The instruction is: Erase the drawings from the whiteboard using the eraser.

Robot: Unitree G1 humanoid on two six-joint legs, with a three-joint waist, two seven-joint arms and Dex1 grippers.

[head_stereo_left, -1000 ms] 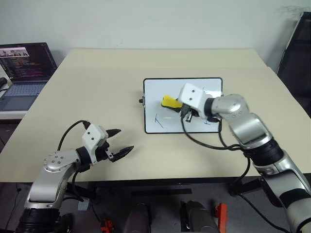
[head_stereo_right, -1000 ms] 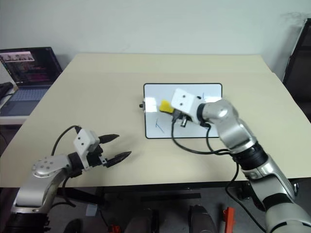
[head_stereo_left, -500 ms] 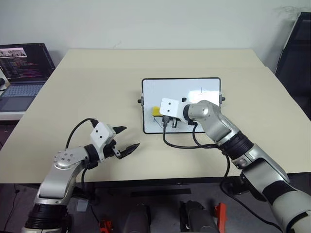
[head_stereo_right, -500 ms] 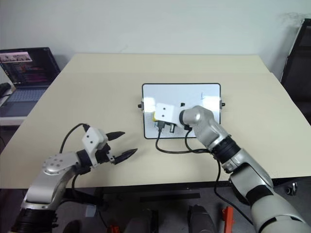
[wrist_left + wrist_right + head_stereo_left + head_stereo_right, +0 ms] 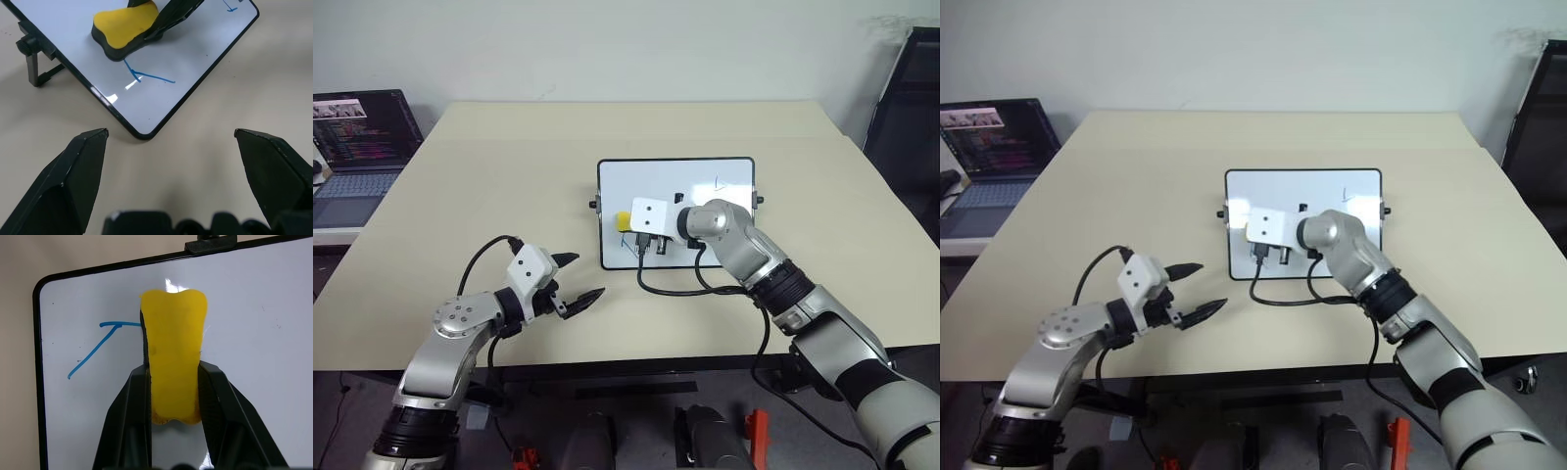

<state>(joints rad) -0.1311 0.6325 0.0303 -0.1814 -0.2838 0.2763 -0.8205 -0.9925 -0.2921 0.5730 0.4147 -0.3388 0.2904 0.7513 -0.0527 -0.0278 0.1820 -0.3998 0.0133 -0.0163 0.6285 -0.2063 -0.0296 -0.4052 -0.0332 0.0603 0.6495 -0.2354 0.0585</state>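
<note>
The whiteboard [image 5: 705,176] stands propped at a tilt in the middle of the table, with a black frame and knobs on its short sides. My right gripper [image 5: 628,223] is shut on the yellow eraser [image 5: 173,333], which presses on the board near its left edge. Just beside the eraser is a blue angled stroke [image 5: 93,350] of the drawings, also seen as a stroke [image 5: 146,76] below the eraser [image 5: 124,27]. A second small blue mark [image 5: 720,182] sits near the board's far right corner. My left gripper [image 5: 587,275] hovers open and empty over the table, short of the board's near left corner.
An open laptop [image 5: 357,132] stands on a side surface at the far left. A dark chair [image 5: 906,108] is beyond the table's right edge. My right arm's black cable [image 5: 675,289] loops onto the beige table [image 5: 509,176] in front of the board.
My right gripper has carried the eraser from the board's middle to its left side and lowered it. My left gripper has drifted slightly right, toward the board.
</note>
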